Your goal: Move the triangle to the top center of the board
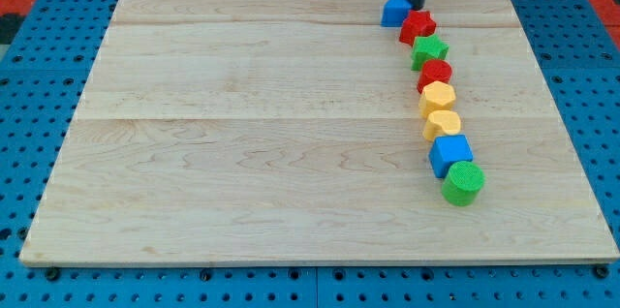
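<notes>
The blue triangle (394,10) sits near the view's top edge of the wooden board (242,134), right of centre. My tip (418,7) stands just to the triangle's right, touching or nearly touching it, and just above the red star (418,27). The rod comes down from the view's top.
A curved line of blocks runs down the view's right side: red star, green star (429,52), a red block (434,75), two yellow blocks (438,96) (442,123), a blue cube (450,153) and a green cylinder (463,182). Blue pegboard (39,56) surrounds the board.
</notes>
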Robot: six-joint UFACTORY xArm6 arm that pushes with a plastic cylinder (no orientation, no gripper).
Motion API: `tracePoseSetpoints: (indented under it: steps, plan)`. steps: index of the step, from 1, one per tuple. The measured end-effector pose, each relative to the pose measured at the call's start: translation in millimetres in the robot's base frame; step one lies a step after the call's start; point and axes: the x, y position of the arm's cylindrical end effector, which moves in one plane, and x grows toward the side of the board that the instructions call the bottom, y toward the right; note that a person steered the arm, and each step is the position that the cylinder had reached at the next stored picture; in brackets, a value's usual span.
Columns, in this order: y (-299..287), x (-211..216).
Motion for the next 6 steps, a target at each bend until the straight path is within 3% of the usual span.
tracePoseSetpoints:
  steps: [2, 6]
  plan:
    - [6, 17]
    - [-127, 24]
